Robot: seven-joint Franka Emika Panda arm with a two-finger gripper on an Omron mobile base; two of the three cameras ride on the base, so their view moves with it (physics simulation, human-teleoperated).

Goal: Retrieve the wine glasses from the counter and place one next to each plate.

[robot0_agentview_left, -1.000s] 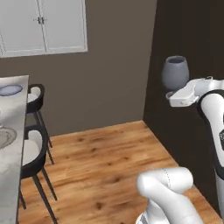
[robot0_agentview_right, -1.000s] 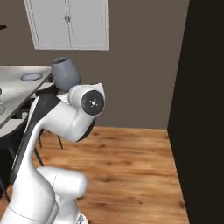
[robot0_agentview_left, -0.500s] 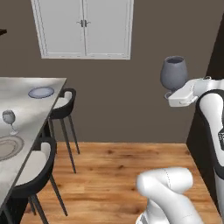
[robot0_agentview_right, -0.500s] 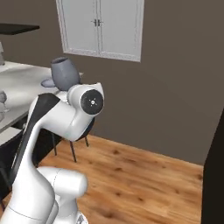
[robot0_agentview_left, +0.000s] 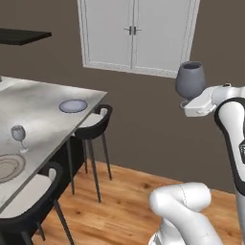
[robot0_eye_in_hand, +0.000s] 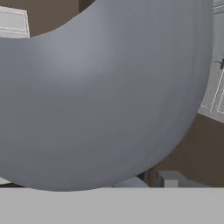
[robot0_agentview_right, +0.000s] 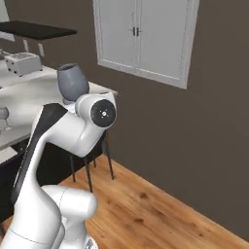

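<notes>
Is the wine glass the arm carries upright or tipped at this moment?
Upright. The carried wine glass stands above the hand with its rim level on top and the bowl tapering downward; the right base view shows the same.

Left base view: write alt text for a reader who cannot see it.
A white robot arm at the right carries a grey-blue wine glass upright above its hand, against a dark brown wall with white double doors. At the left, a marble top over black stools holds a blue-grey plate, a beige plate and a second small glass beside the beige one.
</notes>
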